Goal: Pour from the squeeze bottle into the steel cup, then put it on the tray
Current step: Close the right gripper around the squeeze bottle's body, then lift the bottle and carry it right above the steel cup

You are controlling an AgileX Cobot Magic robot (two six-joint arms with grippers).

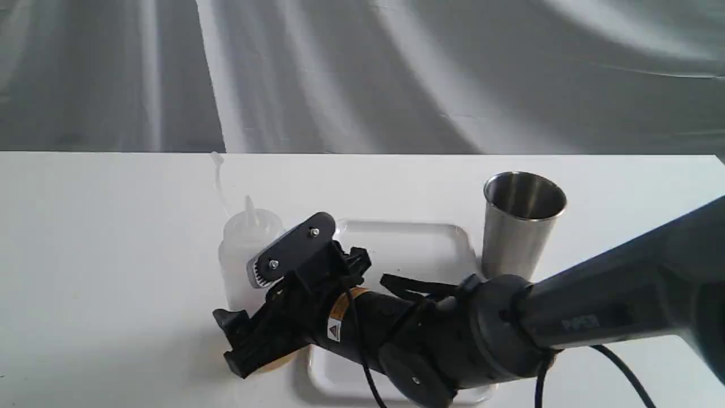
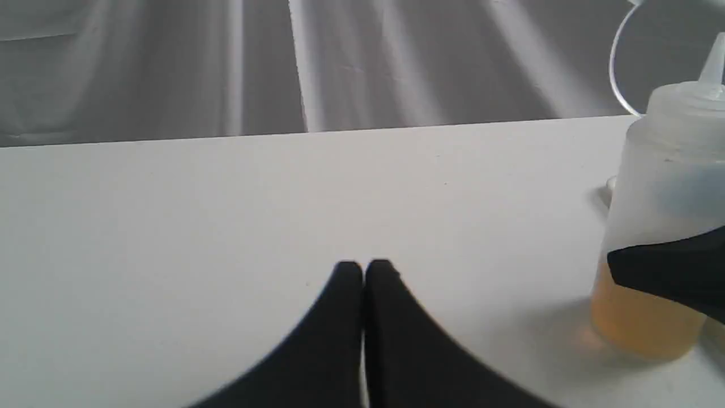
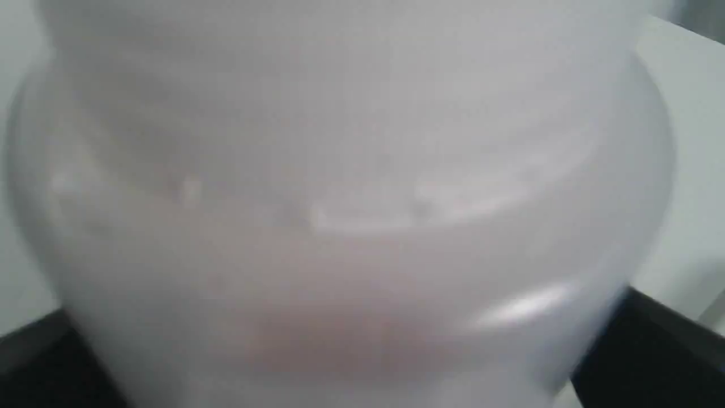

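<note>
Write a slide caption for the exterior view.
Right gripper straddles the upright squeeze bottle standing left of the tray; the steel cup stands beside the tray's right edge.

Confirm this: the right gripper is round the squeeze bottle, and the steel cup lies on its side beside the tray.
The steel cup stands upright, mouth up, not on its side; the exterior view shows it. The rest holds: right gripper round the squeeze bottle, cup beside the tray.
</note>
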